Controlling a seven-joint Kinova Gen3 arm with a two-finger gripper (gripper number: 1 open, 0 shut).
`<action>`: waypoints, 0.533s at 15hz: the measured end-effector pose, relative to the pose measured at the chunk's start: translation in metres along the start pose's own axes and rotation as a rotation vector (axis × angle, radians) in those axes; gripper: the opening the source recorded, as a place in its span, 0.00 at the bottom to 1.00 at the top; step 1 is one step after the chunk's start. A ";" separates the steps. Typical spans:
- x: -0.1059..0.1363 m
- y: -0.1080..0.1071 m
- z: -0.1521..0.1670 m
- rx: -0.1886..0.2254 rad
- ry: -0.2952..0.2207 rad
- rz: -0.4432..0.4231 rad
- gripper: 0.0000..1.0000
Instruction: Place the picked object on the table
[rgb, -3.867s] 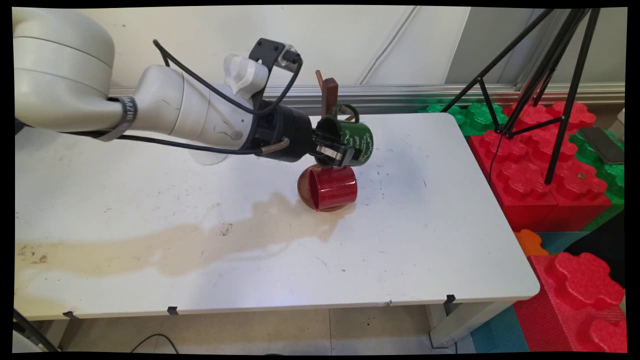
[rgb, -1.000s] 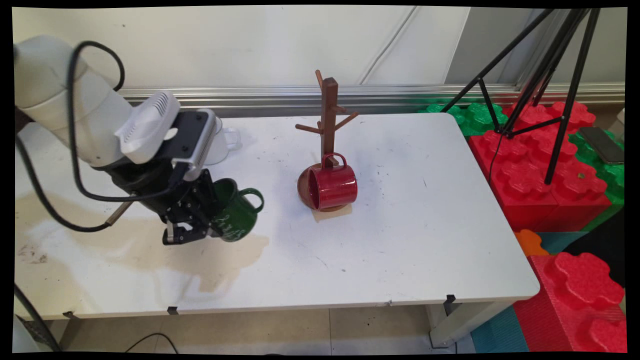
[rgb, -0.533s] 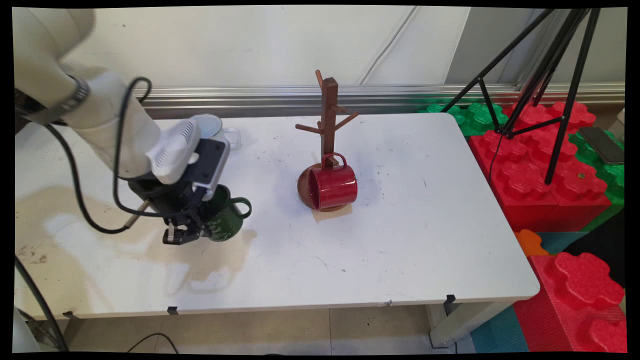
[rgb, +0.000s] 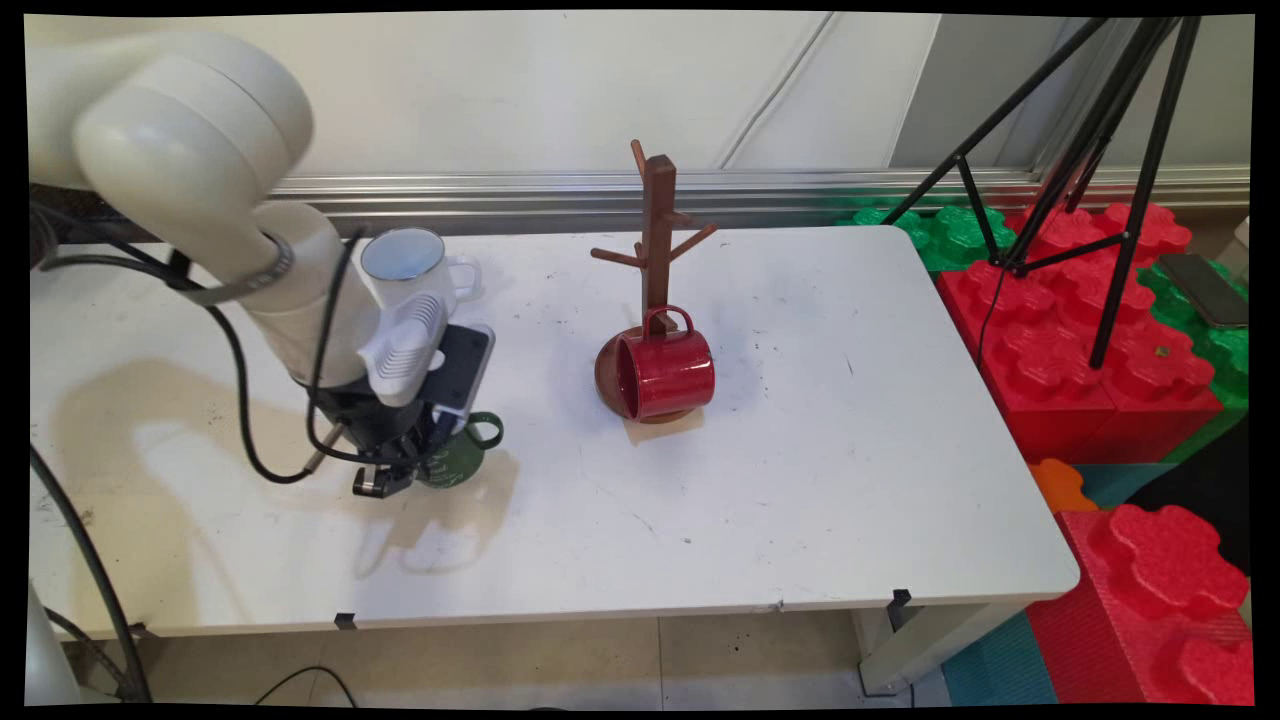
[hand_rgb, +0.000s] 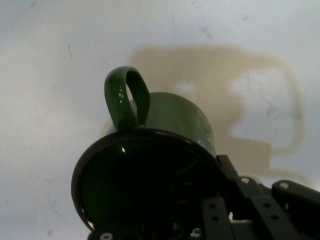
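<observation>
Hand (rgb: 400, 478) pointing down, clamped on green mug (rgb: 458, 458) rim.

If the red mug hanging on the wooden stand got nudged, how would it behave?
The red mug hangs by its handle, so it would probably swing a little on the wooden stand. It looks glossy and hard, likely rigid and slippery to grip.
</observation>
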 end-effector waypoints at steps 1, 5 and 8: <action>0.002 -0.002 0.007 0.001 -0.014 -0.002 0.00; 0.006 -0.006 0.027 0.001 -0.057 -0.012 0.00; 0.008 -0.007 0.038 0.001 -0.083 -0.019 0.00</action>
